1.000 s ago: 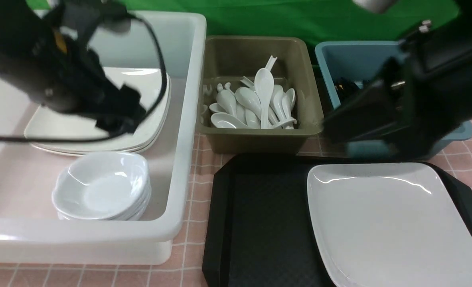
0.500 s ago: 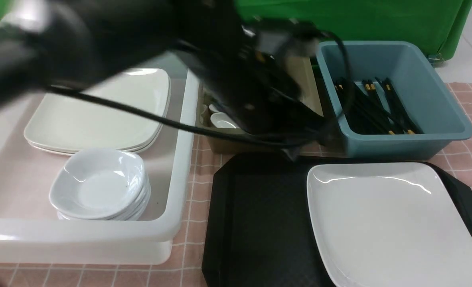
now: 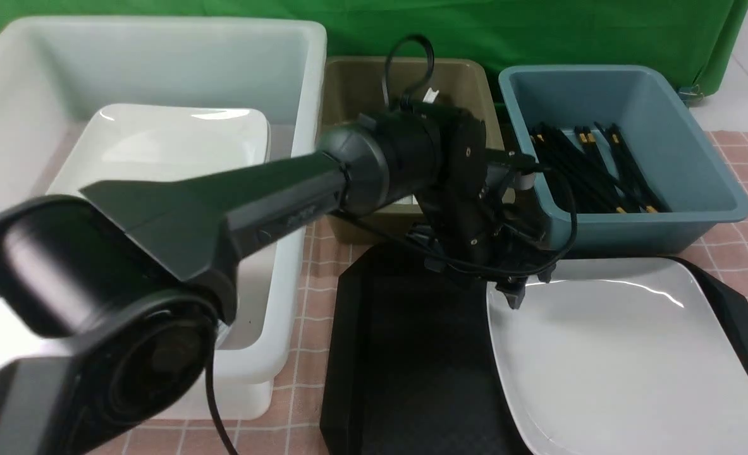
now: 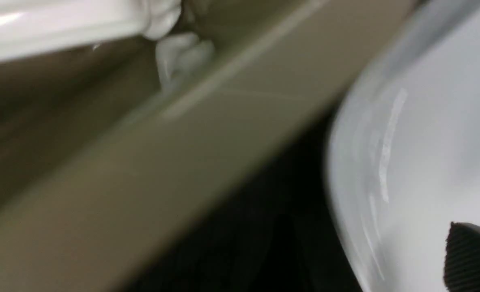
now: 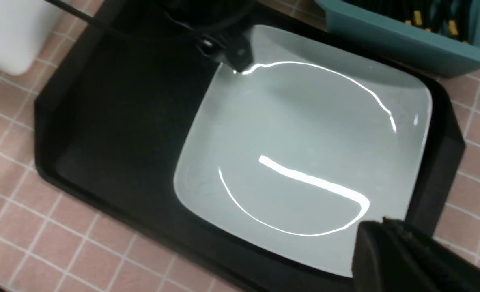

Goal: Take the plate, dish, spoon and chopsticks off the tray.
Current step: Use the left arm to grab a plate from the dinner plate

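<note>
The white plate lies on the right half of the black tray. My left gripper hangs at the plate's far left corner, open; one ribbed finger shows over the white plate, holding nothing. Seen from the right wrist, my right gripper is shut and empty above the near edge of the plate. Black chopsticks lie in the blue bin. Only a white spoon handle shows in the brown bin, behind my left arm. No dish is in view.
A big white tub at the left holds stacked white plates. My left arm stretches across it and the brown bin. The tray's left half is bare. A pink checked cloth covers the table.
My left arm swung from over the white tub across to the right, down to the plate's far left corner. The right arm has left the front view.
</note>
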`<control>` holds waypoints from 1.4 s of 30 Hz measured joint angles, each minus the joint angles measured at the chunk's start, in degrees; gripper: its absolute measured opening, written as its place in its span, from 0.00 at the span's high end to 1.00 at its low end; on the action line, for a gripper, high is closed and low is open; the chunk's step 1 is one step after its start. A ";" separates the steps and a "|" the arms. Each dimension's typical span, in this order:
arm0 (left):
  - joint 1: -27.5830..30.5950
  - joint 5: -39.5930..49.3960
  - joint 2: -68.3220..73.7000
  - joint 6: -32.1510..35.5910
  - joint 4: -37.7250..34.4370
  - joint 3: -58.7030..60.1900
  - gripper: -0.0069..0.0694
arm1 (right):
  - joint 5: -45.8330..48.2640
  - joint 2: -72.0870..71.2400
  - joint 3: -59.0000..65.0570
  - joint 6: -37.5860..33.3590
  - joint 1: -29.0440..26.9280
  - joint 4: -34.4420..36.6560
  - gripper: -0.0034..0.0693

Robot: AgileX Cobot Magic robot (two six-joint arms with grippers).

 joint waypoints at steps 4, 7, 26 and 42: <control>0.00 -2.91 1.81 0.00 -1.26 -0.18 0.23 | -0.29 0.00 0.00 -0.40 0.00 2.20 0.91; 0.00 -4.35 2.43 0.00 -1.91 -0.51 0.27 | -0.29 0.00 0.00 -1.34 0.00 3.37 0.91; -0.01 4.08 -3.85 4.43 -5.35 -0.51 0.82 | -2.02 0.00 0.00 -2.56 0.00 4.02 0.91; 0.72 5.78 -24.98 10.26 -0.26 -0.45 0.89 | -0.82 -0.44 -5.24 -3.87 0.00 9.93 0.91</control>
